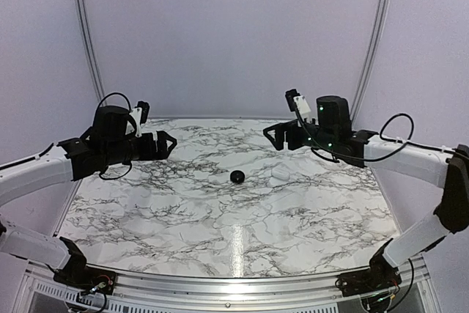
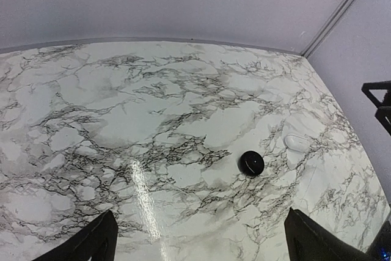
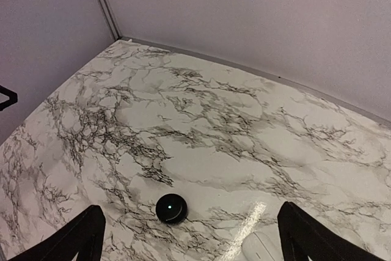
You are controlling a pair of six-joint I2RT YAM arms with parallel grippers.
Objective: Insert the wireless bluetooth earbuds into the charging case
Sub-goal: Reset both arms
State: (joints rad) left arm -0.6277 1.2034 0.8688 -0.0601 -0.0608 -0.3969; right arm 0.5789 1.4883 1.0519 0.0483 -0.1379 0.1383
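A round black charging case (image 1: 237,176) and a white pebble-like case (image 1: 281,174) lie shut side by side on the marble table, the white one to the right. No earbuds show in any view. My left gripper (image 1: 167,144) hovers open and empty above the table's left rear. My right gripper (image 1: 272,137) hovers open and empty at the right rear. The left wrist view shows the black case (image 2: 251,162) and the white case (image 2: 297,142) ahead of the open left gripper (image 2: 199,224). The right wrist view shows the black case (image 3: 171,208) and the white case (image 3: 263,246) between the fingers of the open right gripper (image 3: 189,224).
The marble table (image 1: 183,218) is closed in by pale walls at the back and sides, with a metal rail (image 1: 220,284) along the front edge. The right gripper's tip shows at the right edge of the left wrist view (image 2: 379,99).
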